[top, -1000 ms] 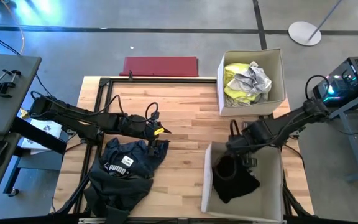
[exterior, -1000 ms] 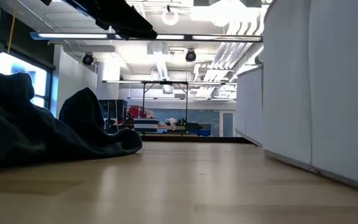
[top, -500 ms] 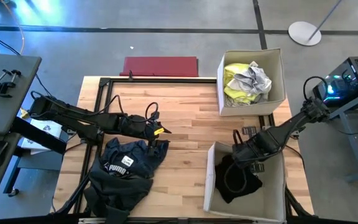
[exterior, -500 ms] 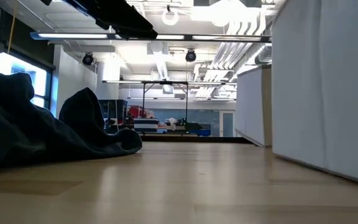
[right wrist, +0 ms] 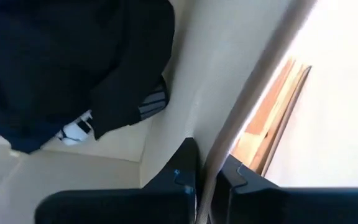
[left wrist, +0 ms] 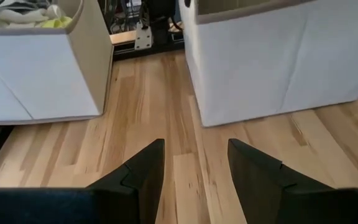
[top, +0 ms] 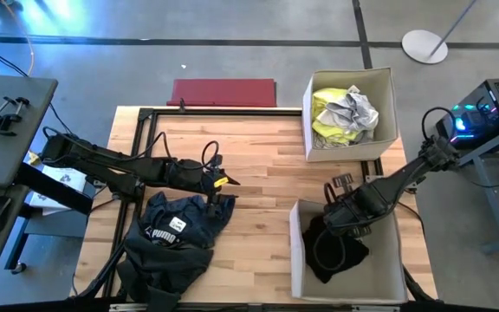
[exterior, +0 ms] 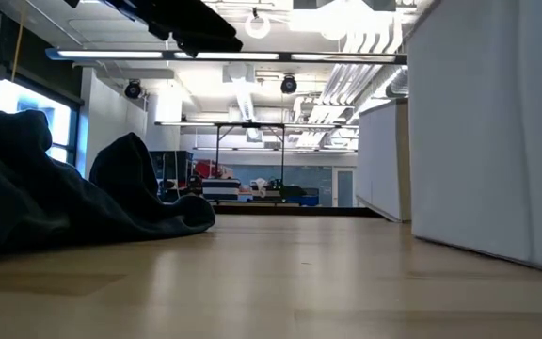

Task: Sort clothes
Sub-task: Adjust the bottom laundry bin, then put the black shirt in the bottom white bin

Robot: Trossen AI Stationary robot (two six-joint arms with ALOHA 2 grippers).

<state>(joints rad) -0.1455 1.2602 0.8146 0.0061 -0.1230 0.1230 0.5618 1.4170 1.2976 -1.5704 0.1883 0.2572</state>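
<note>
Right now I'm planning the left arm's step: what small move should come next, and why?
Probably lower the open left hand onto the Puma garment and close. The hand is empty, that garment lies unsorted on the table, and dark clothes lie in the near box.

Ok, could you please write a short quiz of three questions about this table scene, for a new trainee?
1. True or false: the white box at the table's far side holds a neon yellow garment.
2. Choose one: what does the right gripper pinch? A) the wall of the near white box; B) the black garment inside that box; C) nothing.
3. Fill in: the left gripper, with fingers apart, is over a dark garment with a white ____ logo.

Key: 1 true; 2 A; 3 Puma.
</note>
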